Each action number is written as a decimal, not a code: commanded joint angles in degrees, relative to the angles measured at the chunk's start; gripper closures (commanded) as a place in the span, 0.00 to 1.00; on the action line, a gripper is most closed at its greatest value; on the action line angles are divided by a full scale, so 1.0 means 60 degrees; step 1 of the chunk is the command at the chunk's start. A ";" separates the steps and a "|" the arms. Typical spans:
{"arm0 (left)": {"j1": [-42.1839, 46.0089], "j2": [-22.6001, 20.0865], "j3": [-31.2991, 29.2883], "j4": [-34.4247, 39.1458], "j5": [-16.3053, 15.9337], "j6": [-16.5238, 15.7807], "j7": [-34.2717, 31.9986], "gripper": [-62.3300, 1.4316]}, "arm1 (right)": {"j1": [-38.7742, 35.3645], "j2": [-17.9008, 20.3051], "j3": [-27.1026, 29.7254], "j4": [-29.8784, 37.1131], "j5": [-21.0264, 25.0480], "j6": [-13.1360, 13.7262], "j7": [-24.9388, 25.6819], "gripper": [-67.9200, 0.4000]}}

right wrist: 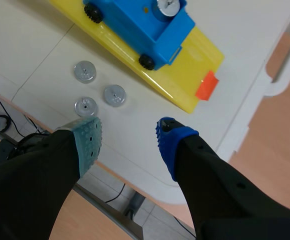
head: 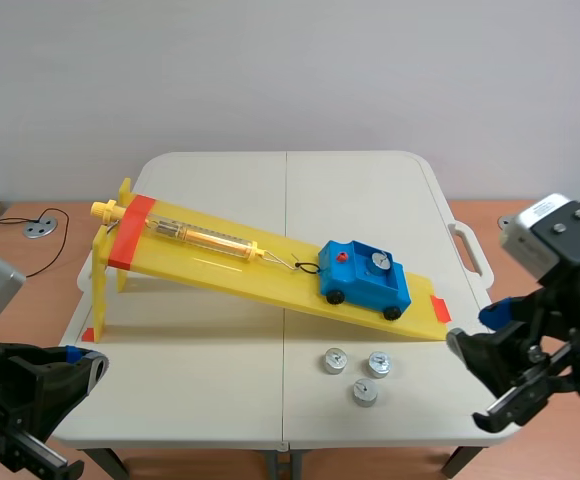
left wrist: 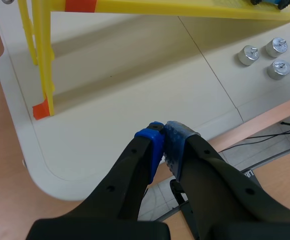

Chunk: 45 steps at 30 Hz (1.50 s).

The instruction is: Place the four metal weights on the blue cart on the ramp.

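Your blue cart (head: 364,278) sits on the lower stretch of the yellow ramp (head: 210,262), wheels on the slope, with one metal weight (head: 378,262) standing in its open tray. The three loose weights (head: 365,392) lie in a small triangle on the white table (head: 190,380), near the ramp's low end, close together but not touching.

Only the scene view shows you the clear spring tube (head: 205,238) lying up the ramp, with a thin cord (head: 300,266) running from it to the cart. The right wrist view looks down into the cart and onto the loaded weight's top. The left wrist view gives you the ramp's upright leg (left wrist: 45,55) and the loose weights far ahead (of the cart, only a sliver at the edge).

Your right gripper (right wrist: 127,135) hangs over the table's near edge with its fingers partly open and nothing between them; the nearest loose weight lies just ahead of its grey-green pad (right wrist: 87,140). Your left gripper (left wrist: 164,132) has its pads pressed together on nothing, above the table's near corner, well apart from the weights
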 commanded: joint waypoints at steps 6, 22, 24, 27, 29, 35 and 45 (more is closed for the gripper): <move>-0.0186 0.0025 -0.0138 0.0484 -0.0634 -0.0237 -0.0987 0.93 | 0.1705 -0.0594 -0.0984 -0.1184 -0.0790 -0.0353 0.1832 0.61; -0.0189 0.0025 -0.0138 0.0484 -0.0630 -0.0237 -0.0987 0.93 | 0.2885 -0.1337 -0.2932 -0.3566 -0.2583 -0.1523 0.2881 0.61; -0.0189 0.0025 -0.0138 0.0484 -0.0630 -0.0237 -0.0987 0.93 | 0.2947 -0.1344 -0.3067 -0.3734 -0.2659 -0.1574 0.3049 0.61; -0.0189 0.0025 -0.0138 0.0484 -0.0630 -0.0237 -0.0991 0.93 | 0.3045 -0.1344 -0.3213 -0.3952 -0.2703 -0.1734 0.3155 0.61; -0.0189 0.0025 -0.0138 0.0484 -0.0630 -0.0237 -0.0991 0.93 | 0.3100 -0.1344 -0.3271 -0.4138 -0.2728 -0.1738 0.3206 0.62; -0.0215 0.0025 -0.0138 0.0484 -0.0630 -0.0237 -0.0991 0.93 | 0.3206 -0.1344 -0.3271 -0.4590 -0.2732 -0.1738 0.3333 0.66; -0.0342 0.0025 -0.0138 0.0484 -0.0630 -0.0237 -0.0918 0.93 | 0.3253 -0.1333 -0.3271 -0.4736 -0.2761 -0.1993 0.2798 0.93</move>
